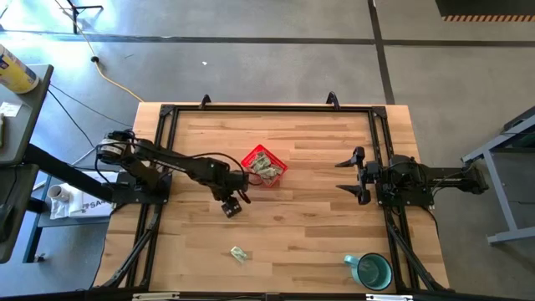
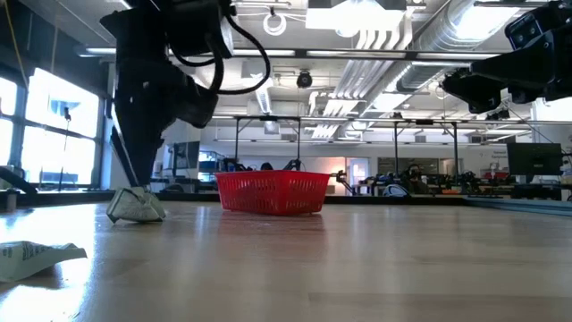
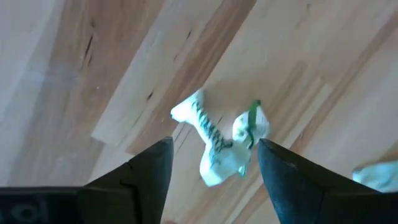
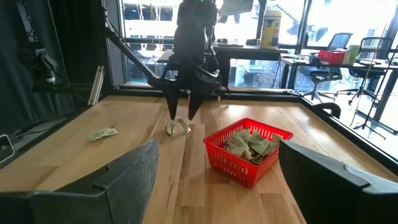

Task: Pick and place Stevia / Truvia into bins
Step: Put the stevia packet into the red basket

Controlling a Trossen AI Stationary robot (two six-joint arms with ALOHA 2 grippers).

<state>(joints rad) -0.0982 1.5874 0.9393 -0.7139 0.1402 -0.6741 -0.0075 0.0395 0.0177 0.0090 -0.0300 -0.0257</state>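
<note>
high: straight down, whole table (image 1: 318, 217) | low: tabletop level | wrists: close in | all but left wrist catch red basket (image 1: 264, 165)

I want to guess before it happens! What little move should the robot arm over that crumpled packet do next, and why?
Probably close the fingers. The left gripper stands open right over a crumpled packet on the table, which lies between its fingers, outside the red basket. Pinching it comes before lifting it to the basket. The right gripper waits open.

Print on the packets is illegible.
</note>
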